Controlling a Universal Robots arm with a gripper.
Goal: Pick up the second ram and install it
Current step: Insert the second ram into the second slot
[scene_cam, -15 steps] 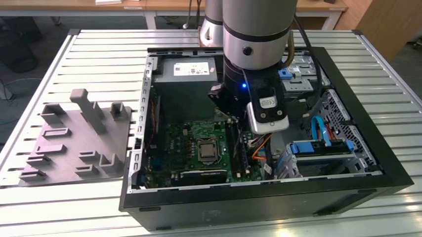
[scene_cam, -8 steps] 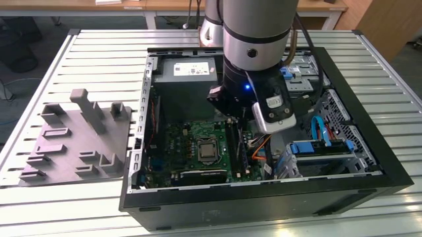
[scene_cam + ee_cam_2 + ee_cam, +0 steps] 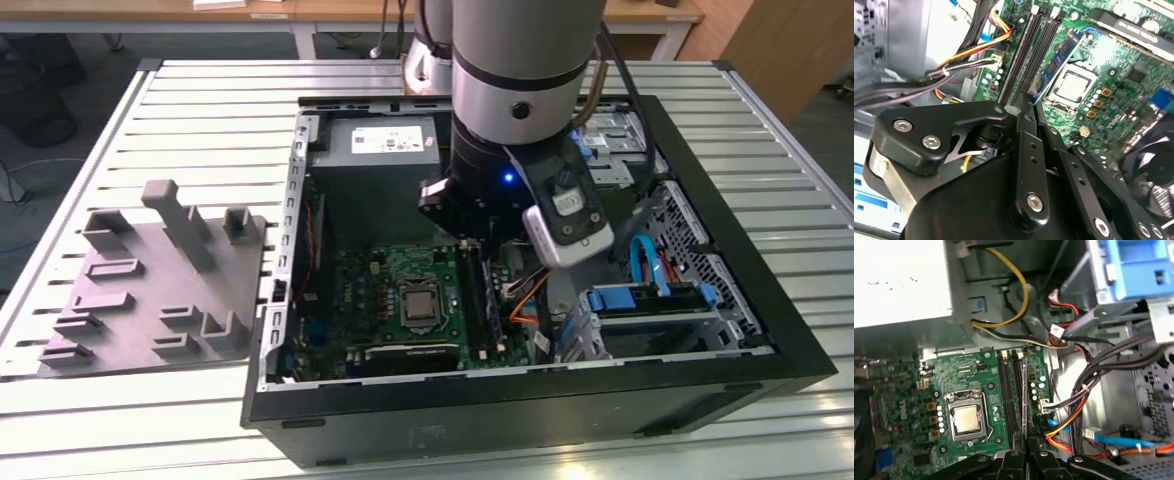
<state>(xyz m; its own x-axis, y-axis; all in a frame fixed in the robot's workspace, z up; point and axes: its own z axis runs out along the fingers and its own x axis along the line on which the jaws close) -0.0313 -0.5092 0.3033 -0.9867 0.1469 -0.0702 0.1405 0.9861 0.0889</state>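
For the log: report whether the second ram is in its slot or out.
Apparently out: the second ram stands on edge, held by the gripper above the memory slots; contact cannot be told.

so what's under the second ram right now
The long black memory slots on the green motherboard, beside the processor socket. The second ram hides the part straight beneath it, so seating cannot be judged.

Slatted metal table [image 3: 120, 425], open black computer case [image 3: 534, 405], grey fixture block [image 3: 134, 300] alongside

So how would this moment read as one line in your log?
claw: shut on second ram | place: inside computer case, at the memory slots | seated: cannot tell
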